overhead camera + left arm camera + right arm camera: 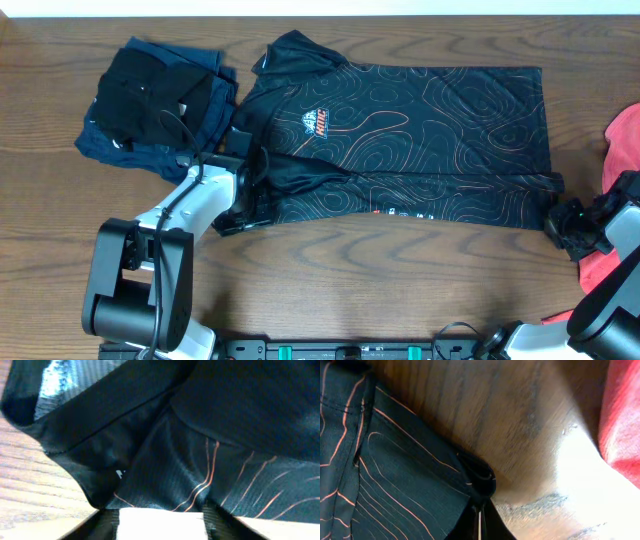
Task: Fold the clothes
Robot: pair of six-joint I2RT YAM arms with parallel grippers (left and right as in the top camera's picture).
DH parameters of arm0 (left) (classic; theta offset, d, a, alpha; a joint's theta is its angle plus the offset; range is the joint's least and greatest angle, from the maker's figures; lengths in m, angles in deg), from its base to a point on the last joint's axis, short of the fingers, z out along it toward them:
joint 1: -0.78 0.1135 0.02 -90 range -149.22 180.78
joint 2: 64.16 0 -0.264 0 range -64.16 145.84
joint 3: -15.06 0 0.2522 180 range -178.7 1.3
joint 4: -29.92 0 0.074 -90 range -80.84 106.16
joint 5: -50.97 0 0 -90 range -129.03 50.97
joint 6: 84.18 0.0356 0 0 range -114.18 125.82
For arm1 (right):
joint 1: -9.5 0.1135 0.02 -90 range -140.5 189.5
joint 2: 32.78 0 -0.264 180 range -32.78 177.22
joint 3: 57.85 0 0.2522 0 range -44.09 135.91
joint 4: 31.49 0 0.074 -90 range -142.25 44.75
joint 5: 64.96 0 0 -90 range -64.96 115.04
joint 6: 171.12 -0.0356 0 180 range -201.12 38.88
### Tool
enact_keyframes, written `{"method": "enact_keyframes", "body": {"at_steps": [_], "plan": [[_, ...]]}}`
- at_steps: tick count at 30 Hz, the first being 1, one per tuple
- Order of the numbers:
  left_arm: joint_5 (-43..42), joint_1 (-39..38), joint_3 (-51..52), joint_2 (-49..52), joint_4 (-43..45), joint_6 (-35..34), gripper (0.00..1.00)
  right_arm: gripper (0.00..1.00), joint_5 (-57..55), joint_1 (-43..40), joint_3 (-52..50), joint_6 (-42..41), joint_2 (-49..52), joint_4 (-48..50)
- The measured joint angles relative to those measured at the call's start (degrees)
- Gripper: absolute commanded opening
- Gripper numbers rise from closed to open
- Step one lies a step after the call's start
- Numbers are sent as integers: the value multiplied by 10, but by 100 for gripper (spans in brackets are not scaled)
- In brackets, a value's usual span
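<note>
The black shirt (400, 120) with thin orange contour lines lies spread across the table, its near edge folded over. At the shirt's near left, by the sleeve, is my left gripper (246, 196). In the left wrist view its fingers (106, 521) stand wide apart, with bunched black fabric (165, 460) at their tips. My right gripper (560, 222) is at the shirt's near right corner. In the right wrist view the gripper (481, 506) is shut, pinching that hem corner (480, 477).
A stack of navy and black garments (150, 100) sits at the far left. A coral-red garment (622, 140) lies at the right edge, close beside my right arm, and shows in the right wrist view (622, 420). Bare wood table (400, 280) runs along the front.
</note>
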Motion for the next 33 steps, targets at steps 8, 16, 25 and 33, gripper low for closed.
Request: {"method": "enact_keyframes", "body": {"at_steps": [8, 16, 25, 33], "plan": [[2, 37, 0, 0, -3, 10, 6, 1, -16, -17, 21, 0, -30, -59], [-7, 88, 0, 0, -36, 16, 6, 1, -72, -17, 35, 0, -47, -84], [-57, 91, 0, 0, -37, 21, 10, 43, -127, -17, 35, -3, -47, -92], [-106, 91, -14, -10, -94, 48, 30, 42, -109, -17, 83, 1, -47, -146]]}}
